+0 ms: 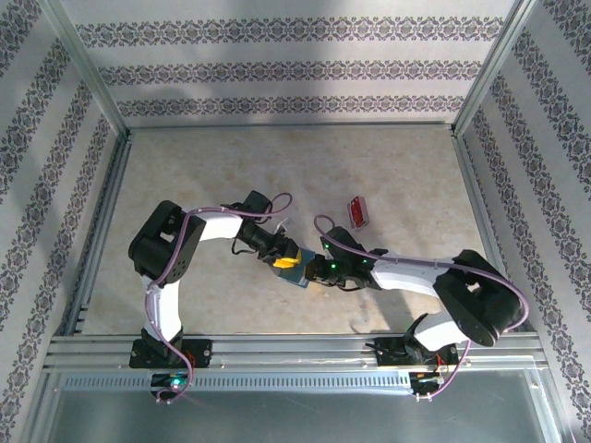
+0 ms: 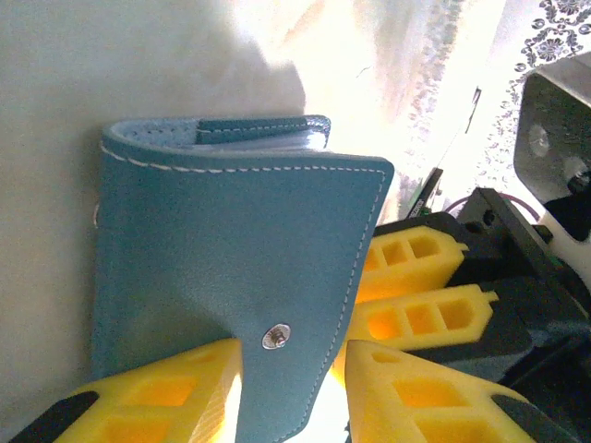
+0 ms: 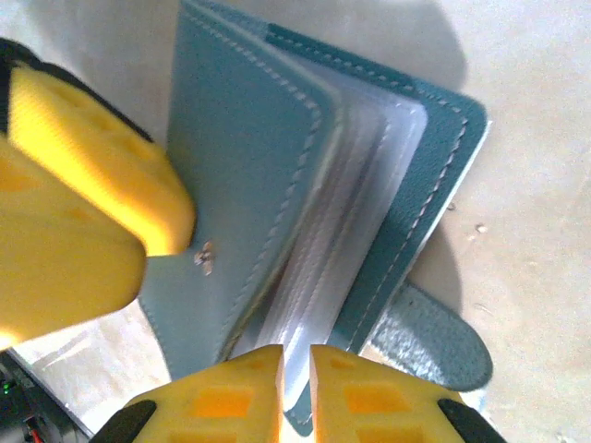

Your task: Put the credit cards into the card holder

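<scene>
- Top external view: wallpapered walls box in a beige table; both arms meet mid-table over the card holder, and one red credit card lies apart beyond them
- Left wrist view: the holder's teal cover, white-stitched with a metal snap, stands between the yellow jaws of the left gripper; I can't tell if they pinch it
- Right wrist view: here the holder fans part open, and the right gripper is nipped almost closed on a clear inner pocket
</scene>
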Controlling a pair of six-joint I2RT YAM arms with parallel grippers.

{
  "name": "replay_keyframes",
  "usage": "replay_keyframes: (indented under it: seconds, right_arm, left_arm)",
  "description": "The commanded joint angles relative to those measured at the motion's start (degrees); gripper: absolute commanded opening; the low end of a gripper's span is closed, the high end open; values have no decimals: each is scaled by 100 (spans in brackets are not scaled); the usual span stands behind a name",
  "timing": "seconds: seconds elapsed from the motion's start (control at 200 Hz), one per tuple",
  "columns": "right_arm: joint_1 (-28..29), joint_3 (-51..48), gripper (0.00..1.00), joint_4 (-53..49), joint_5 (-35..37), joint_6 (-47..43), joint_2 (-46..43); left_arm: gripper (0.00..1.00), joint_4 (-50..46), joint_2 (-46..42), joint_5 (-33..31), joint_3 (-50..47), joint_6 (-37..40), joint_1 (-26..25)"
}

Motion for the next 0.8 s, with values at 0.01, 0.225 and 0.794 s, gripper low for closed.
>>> replay_keyframes:
  seconds: [0.01, 0.225, 0.794]
  right_arm:
    - [-74, -262, 17, -159, 133, 31, -507]
    - [-267, -571, 20, -1164, 505, 51, -1948]
    - [-825, -915, 25, -145, -219, 150, -1458]
  left_arm:
    - [32, -234, 305, -429, 95, 304, -113]
    - [31, -774, 338, -1054, 215, 710, -207]
    - [18, -1007, 204, -1814, 326, 575, -362]
